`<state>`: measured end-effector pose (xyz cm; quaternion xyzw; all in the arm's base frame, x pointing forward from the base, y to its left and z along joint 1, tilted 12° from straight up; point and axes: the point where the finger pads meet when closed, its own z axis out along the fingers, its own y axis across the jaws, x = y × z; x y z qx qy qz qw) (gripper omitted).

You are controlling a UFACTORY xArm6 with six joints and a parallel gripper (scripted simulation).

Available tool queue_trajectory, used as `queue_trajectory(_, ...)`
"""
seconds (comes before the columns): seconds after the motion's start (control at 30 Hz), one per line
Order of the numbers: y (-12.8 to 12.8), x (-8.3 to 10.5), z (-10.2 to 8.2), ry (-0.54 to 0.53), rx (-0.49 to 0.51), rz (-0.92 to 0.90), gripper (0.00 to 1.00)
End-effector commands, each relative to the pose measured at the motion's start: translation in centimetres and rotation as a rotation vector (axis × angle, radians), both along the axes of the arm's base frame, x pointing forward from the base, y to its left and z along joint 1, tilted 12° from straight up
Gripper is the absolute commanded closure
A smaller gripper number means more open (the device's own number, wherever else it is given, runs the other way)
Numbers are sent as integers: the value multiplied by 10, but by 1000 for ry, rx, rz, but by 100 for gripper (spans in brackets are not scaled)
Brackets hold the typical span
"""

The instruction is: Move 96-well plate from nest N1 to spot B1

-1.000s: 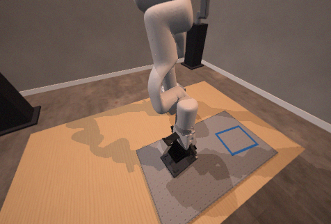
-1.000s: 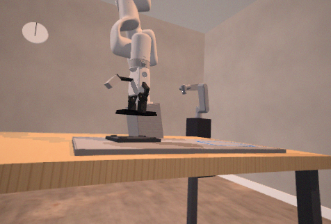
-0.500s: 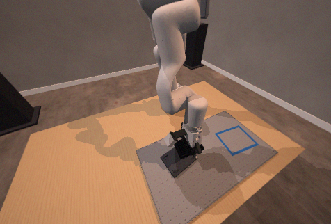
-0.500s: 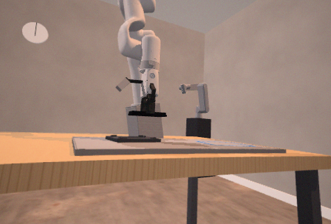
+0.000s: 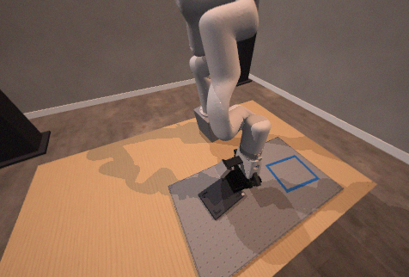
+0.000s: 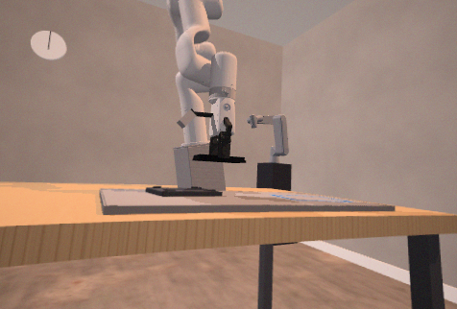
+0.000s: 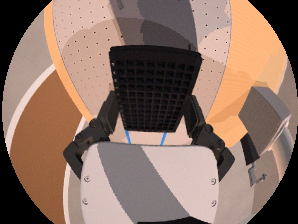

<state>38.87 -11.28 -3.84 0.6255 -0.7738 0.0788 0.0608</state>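
Note:
My gripper (image 5: 243, 178) is shut on the black 96-well plate (image 5: 237, 181) and holds it level in the air above the grey deck. In the exterior view the plate (image 6: 219, 158) hangs clearly above the flat black plate nest N1 (image 6: 183, 190). In the wrist view the plate (image 7: 156, 87) sits gripped by its two long sides between my fingers, wells facing up. The empty nest (image 5: 220, 200) lies on the deck just left of the plate. The blue taped outline B1 (image 5: 292, 173) lies on the deck to the right of my gripper.
The grey perforated deck (image 5: 253, 210) rests on a wooden table (image 5: 107, 201). My arm's base block (image 5: 206, 124) stands behind the deck. A second small arm on a black pedestal (image 6: 275, 157) stands in the background. A dark cabinet (image 5: 17, 128) is at far left.

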Motion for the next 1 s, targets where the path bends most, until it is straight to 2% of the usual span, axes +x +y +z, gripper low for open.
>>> queue_trajectory(0.0,17,6,-3,-5,-4,0,100)
queue_trajectory(0.97,96,26,-22,-5,-3,0,100)
